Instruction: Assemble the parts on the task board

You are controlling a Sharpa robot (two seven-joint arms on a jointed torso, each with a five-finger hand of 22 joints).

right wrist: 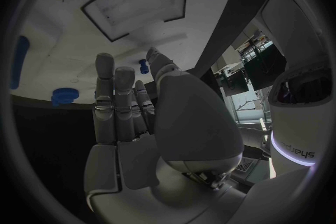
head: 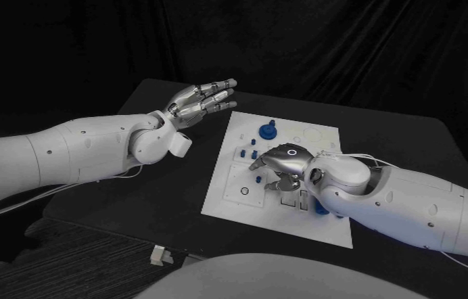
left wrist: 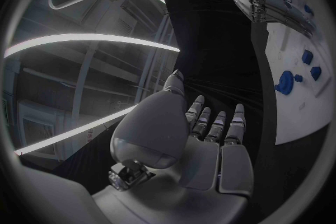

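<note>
The right silver hand [head: 278, 167] hovered low over the middle of the white rectangular task board [head: 222, 201], fingers bent down toward it; whether it pinched anything couldn't be made out, though the right wrist view looked like nothing sat between the fingers. The left silver hand [head: 200, 101] hung off the board's far left corner above the black desk [head: 146, 197], fingers straight and apart, holding nothing. Several small blue parts [head: 269, 130] already stood near the board's far end, another blue piece [head: 320, 210] lay by the right arm. Looked like partway done, with outlined slots still bare.
</note>
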